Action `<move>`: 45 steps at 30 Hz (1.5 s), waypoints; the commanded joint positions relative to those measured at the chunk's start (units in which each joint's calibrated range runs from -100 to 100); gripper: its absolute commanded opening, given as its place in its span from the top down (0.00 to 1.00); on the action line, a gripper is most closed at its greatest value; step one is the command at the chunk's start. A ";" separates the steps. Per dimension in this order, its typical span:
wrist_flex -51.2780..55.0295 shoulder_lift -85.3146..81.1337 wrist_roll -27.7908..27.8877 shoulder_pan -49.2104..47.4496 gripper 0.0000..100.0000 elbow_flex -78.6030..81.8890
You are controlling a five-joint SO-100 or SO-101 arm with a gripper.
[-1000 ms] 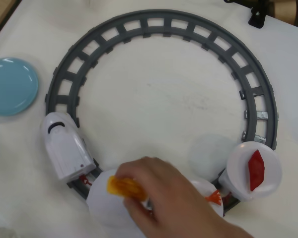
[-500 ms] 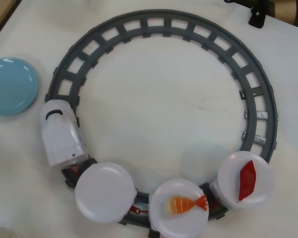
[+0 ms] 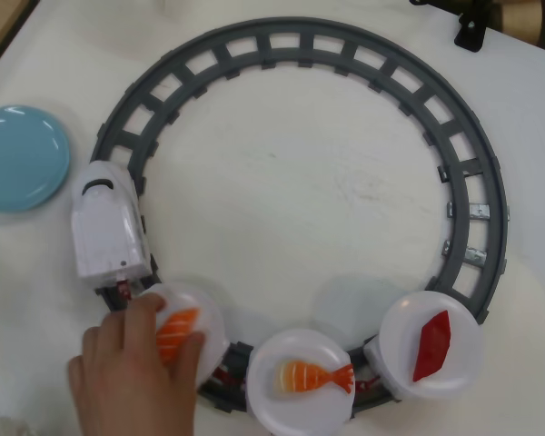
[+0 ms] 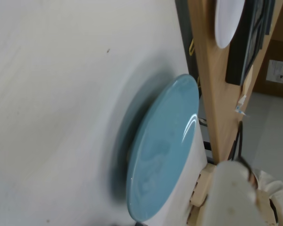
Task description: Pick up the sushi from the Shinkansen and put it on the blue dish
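The sushi, orange with pale stripes, lies on the first white plate behind the white Shinkansen, at the lower left of the overhead view. A person's hand reaches in from the bottom edge, and its fingers touch the sushi. The blue dish lies empty at the left, outside the track. It also fills the wrist view, seen edge-on in a picture that lies on its side. No gripper shows in the overhead view.
The grey circular track lies on the table. The second plate carries an orange shrimp piece, the third a red diamond piece. A black clamp sits at the top right. A blurred off-white shape fills the wrist view's lower right.
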 commanded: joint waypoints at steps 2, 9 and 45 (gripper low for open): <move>-0.88 0.03 -0.13 -0.20 0.79 1.01; -0.88 0.03 -0.13 -0.20 0.79 1.01; -0.37 0.19 -4.99 27.88 0.78 -8.00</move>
